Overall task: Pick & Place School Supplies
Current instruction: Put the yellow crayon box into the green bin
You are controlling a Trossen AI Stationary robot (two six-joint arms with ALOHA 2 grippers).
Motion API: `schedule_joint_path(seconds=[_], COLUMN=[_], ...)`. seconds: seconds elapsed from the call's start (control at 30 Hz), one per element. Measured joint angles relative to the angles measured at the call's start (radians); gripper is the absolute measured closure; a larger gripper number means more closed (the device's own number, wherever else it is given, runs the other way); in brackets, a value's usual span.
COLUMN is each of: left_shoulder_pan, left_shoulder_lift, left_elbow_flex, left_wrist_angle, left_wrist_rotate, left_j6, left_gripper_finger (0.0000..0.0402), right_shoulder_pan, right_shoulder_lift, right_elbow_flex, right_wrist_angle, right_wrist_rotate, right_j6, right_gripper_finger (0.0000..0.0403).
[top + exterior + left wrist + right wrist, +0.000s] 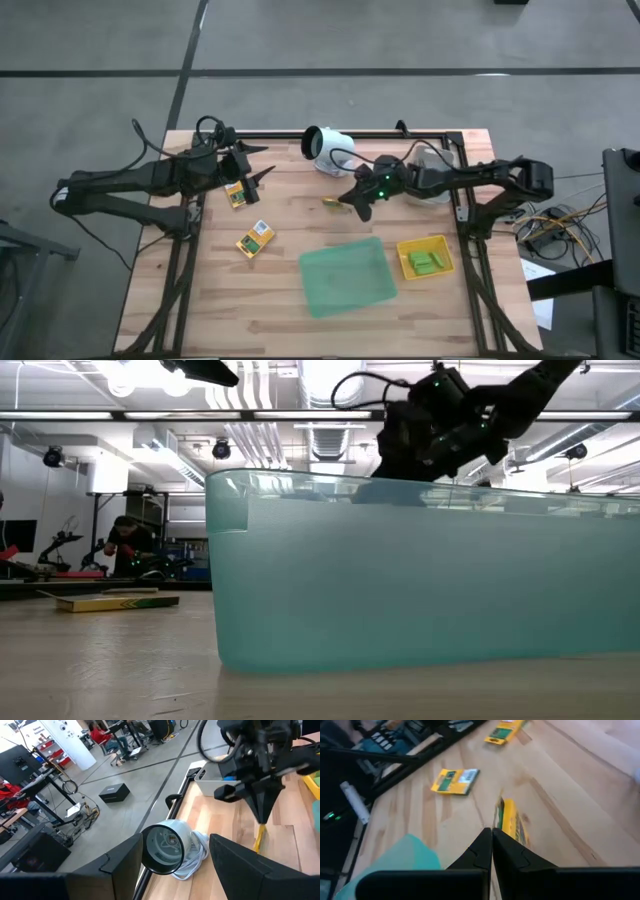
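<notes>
Left tool (262, 176) open, raised over the table's far left; right tool (352, 205) shut, mid-table.

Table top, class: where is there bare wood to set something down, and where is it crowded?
Bare: the strip of table in front of the green tray, and the near-left corner below the lower packet. Crowded: the far edge, around the white cylinder, the upper packet and both grippers, left, right.
</notes>
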State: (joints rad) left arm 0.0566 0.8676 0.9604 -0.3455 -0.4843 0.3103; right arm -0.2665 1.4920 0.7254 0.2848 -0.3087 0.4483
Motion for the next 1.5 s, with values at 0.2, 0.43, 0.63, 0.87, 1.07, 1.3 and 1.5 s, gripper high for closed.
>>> schedule_joint_path(seconds=[0.2, 0.43, 0.63, 0.87, 1.07, 1.3, 1.5], left_shoulder_pan=[0.000, 0.000, 0.000, 0.000, 0.000, 0.000, 0.000], left_shoulder_lift=[0.000, 0.000, 0.000, 0.000, 0.000, 0.000, 0.000], left_elbow_flex=[0.000, 0.000, 0.000, 0.000, 0.000, 0.000, 0.000], left_wrist_angle=[0.000, 0.000, 0.000, 0.000, 0.000, 0.000, 0.000], left_wrist_rotate=[0.000, 0.000, 0.000, 0.000, 0.000, 0.000, 0.000], left_j6=[0.000, 0.000, 0.000, 0.000, 0.000, 0.000, 0.000], left_gripper_finger=[0.0165, 0.0165, 0.0165, 0.0165, 0.0165, 0.0165, 0.0165], right_shoulder_pan=[0.002, 0.002, 0.011, 0.067, 0.130, 0.217, 0.279], right_shoulder_lift=[-0.079, -0.179, -0.236, -0.262, -0.260, -0.260, -0.259], right_elbow_flex=[0.000, 0.000, 0.000, 0.000, 0.000, 0.000, -0.005], right_wrist_angle=[0.001, -0.042, -0.099, -0.125, -0.125, -0.160, -0.287], right_wrist_rotate=[-0.019, -0.095, -0.179, -0.343, -0.479, -0.505, -0.508], right_j6=[-0.063, -0.064, -0.097, -0.220, -0.304, -0.373, -0.382], right_gripper_finger=[0.0395, 0.0395, 0.0395, 0.0395, 0.0395, 0.0395, 0.0395])
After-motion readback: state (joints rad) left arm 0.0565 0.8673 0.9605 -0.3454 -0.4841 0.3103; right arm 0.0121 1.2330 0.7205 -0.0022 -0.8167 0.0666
